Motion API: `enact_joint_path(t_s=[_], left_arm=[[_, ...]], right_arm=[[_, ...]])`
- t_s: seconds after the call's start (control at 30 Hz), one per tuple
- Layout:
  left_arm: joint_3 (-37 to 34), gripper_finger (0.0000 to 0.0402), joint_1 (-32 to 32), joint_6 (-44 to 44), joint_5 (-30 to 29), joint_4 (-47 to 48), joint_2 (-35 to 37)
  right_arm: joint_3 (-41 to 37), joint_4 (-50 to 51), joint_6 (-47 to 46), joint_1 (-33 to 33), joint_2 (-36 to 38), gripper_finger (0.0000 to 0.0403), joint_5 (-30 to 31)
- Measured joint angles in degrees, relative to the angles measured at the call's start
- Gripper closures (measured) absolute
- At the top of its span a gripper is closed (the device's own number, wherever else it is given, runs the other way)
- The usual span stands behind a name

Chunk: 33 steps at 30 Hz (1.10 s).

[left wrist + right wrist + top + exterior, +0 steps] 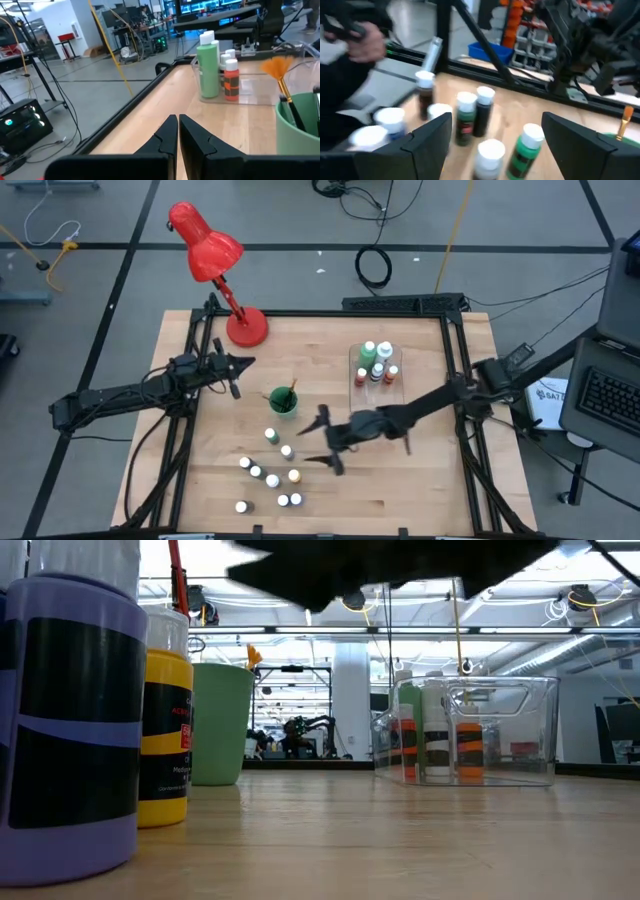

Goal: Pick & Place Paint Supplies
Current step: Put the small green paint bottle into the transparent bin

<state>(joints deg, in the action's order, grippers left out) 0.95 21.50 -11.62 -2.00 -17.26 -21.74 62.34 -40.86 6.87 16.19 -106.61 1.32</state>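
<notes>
The desk (400, 490) is pale wood plank with a black metal frame along its edges. Small round white-capped paint bottles (270, 475) stand scattered near the front edge, left of middle. A clear, hard-walled rectangular tray (398, 385) toward the back right holds taller green and white bottles (370, 354) and smaller orange ones. A green round cup (283, 403) at mid-desk carries brushes (291, 391). A glossy red lamp (205, 245) stands at the back-left corner.

The right gripper (325, 442) hovers over the desk's middle, just beside the bottle cluster, jaws wide and holding nothing. The left gripper (243, 362) waits near the left edge, jaws pressed together, empty.

The front-right of the desk is bare wood. Beyond lies grey floor with cables.
</notes>
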Motion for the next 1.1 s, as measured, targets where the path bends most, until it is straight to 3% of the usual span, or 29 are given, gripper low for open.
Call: enact_joint_path(t_s=[0.2,0.3,0.37,0.87,0.97,1.1], left_arm=[[0.02,0.038,0.01,-0.51,-0.02,1.14,-0.01],[0.02,0.038,0.02,-0.72,-0.02,1.3,-0.02],[0.02,0.038,0.0,-0.72,-0.02,1.3,-0.02],[0.02,0.038,0.0,-0.37,-0.02,1.22,-0.02],[0.02,0.038,0.0,-0.6,-0.02,2.09,0.0],[0.02,0.038,0.01,-1.58,-0.02,3.56,0.0]], right_arm=[[4.07,2.06,2.1,-2.55,-6.86,0.0106,-0.77],[4.07,1.33,-1.18,-3.91,-7.31,0.0108,-8.08],[4.24,-0.08,-2.84,-4.34,-7.07,0.0108,-9.79],[4.17,-2.54,-0.94,-3.33,-9.52,0.0108,-8.69],[4.02,-0.25,-1.45,-3.35,-7.35,0.0108,-8.64],[-0.15,6.42,-0.29,-3.33,3.79,0.0108,-5.85]])
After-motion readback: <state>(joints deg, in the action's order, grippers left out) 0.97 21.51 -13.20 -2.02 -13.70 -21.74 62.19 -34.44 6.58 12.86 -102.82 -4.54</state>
